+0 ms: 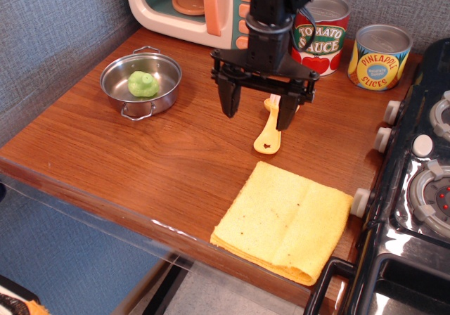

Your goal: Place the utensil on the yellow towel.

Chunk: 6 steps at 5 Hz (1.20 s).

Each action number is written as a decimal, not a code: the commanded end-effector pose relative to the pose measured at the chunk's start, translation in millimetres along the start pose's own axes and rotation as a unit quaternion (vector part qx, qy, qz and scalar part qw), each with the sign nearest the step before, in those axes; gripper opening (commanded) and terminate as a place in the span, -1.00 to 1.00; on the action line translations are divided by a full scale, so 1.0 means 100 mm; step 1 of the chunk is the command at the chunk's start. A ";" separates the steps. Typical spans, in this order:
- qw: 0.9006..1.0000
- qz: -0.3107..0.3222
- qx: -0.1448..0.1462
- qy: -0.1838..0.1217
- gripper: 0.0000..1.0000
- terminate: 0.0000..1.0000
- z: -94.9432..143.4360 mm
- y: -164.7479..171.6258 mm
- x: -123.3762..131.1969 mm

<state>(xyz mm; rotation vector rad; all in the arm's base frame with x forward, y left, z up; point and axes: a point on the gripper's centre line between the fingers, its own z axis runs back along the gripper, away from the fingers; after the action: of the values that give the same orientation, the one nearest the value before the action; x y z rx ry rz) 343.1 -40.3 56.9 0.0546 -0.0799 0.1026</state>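
Note:
The yellow toy utensil (269, 135) lies on the wooden counter, its star-holed handle end pointing at me and its head hidden behind the gripper. My black gripper (257, 114) hangs open and empty above it, one finger to the left of the handle, the other finger (287, 114) over its upper part. The folded yellow towel (285, 219) with small dark specks lies flat at the front right of the counter, just in front of the utensil and apart from it.
A steel pot (141, 83) holding a green toy stands at the left. A toy microwave (190, 5) is at the back. A tomato sauce can (320, 32) and a pineapple slices can (379, 56) stand at the back right. A toy stove (411, 181) borders the right edge.

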 end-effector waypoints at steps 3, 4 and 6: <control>0.998 0.057 0.031 -0.007 1.00 -1.00 -0.33 0.01 0.44; 0.997 0.062 0.034 0.001 1.00 -1.00 -0.40 0.02 0.43; 0.997 0.059 0.040 -0.004 -1.00 -1.00 -0.38 0.00 0.38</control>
<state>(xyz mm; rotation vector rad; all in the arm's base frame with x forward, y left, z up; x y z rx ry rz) 382.9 -37.3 9.5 0.1336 -0.0602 0.2288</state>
